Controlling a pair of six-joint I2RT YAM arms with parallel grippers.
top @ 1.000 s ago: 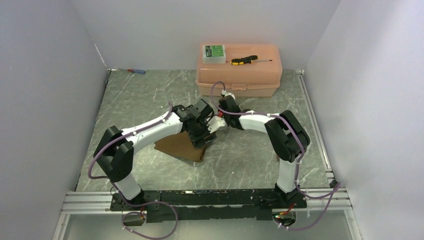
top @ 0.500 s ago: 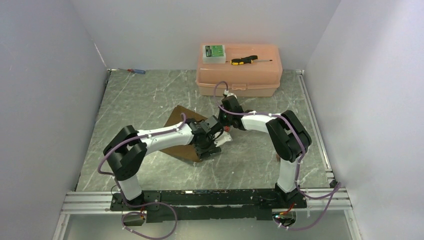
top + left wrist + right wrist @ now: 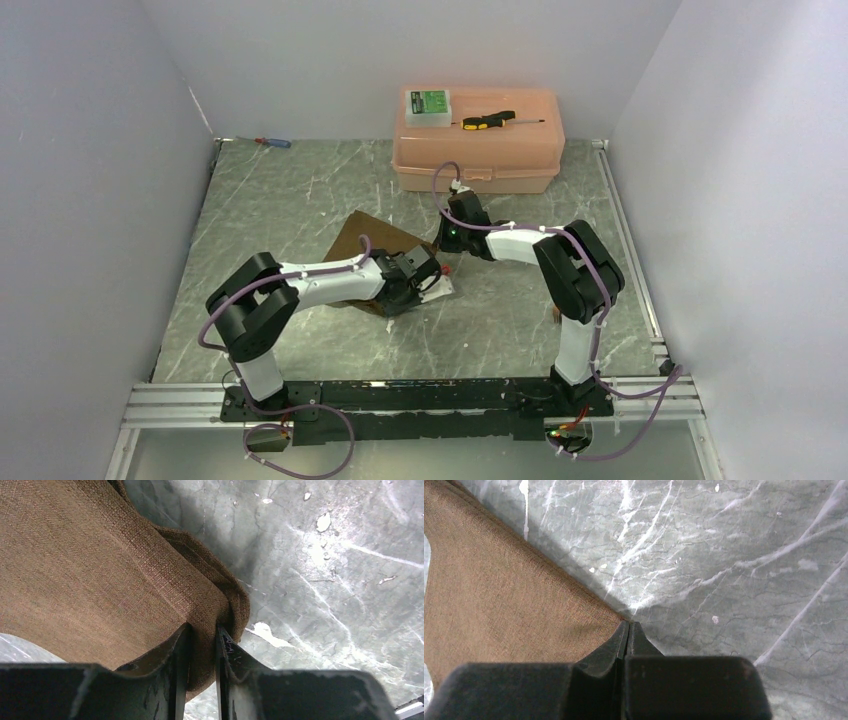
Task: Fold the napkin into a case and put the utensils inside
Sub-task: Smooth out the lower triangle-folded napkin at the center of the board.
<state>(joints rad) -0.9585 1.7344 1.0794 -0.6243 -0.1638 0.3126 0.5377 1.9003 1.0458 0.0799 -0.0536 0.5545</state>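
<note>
Napkin (image 3: 345, 240) sits mid-tabletop (image 3: 300, 190), a touch left of centre and well short of the pink box (image 3: 478, 140), and both arms are on it. Left gripper (image 3: 202, 630) is clamped on a bunched fold at the near right corner. Right gripper (image 3: 626, 625) is pinched tight on the far right corner, tips right at the cloth's point. So the held edge runs near-to-far between them, and the cloth spreads leftward from both. Long axis is hard to call, since the left arm covers the middle, but the one bare corner points to the far wall. Likely next: lay that edge down and open the grippers. A utensil is partly in view beside the right arm.
</note>
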